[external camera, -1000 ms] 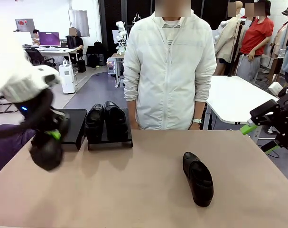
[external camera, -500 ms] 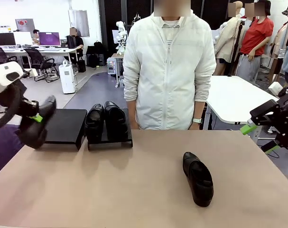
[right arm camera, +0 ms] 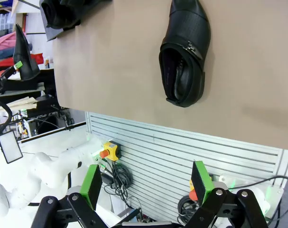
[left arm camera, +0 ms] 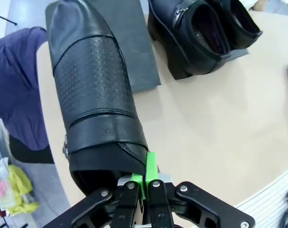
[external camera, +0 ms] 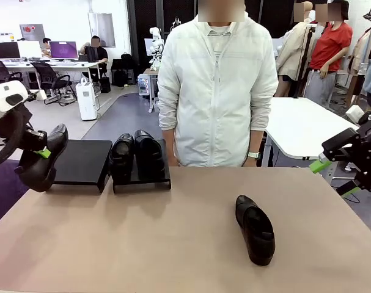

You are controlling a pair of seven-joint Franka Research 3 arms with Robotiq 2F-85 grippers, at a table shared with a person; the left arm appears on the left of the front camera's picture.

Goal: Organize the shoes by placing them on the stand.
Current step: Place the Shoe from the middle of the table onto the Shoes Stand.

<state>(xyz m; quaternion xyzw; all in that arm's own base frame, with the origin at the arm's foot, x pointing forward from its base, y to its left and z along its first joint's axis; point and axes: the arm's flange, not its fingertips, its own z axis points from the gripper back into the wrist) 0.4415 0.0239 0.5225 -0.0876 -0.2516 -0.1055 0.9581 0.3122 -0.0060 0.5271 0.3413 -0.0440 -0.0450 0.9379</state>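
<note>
Four shoes are in view, and every place here is told from the empty platform [external camera: 84, 160] at the far left of the table [external camera: 142, 244]. Just left of that platform, over the table's edge, the left gripper [external camera: 44, 151] hangs with its fingers pinched on the rim of a held shoe [external camera: 37, 171], which tilts steeply. In the left wrist view the green pads [left arm camera: 151, 164] clamp the rim of this shoe's opening. Just right of the empty platform stands a second platform [external camera: 142, 181] bearing a pair [external camera: 121, 157] side by side. Well to its right and nearer the robot, a lone shoe [external camera: 255, 229] lies on bare table, in front of the person [external camera: 217, 91]. Farthest right, past the table's edge, the right gripper [external camera: 334, 177] hangs with its fingers spread wide, holding nothing.
</note>
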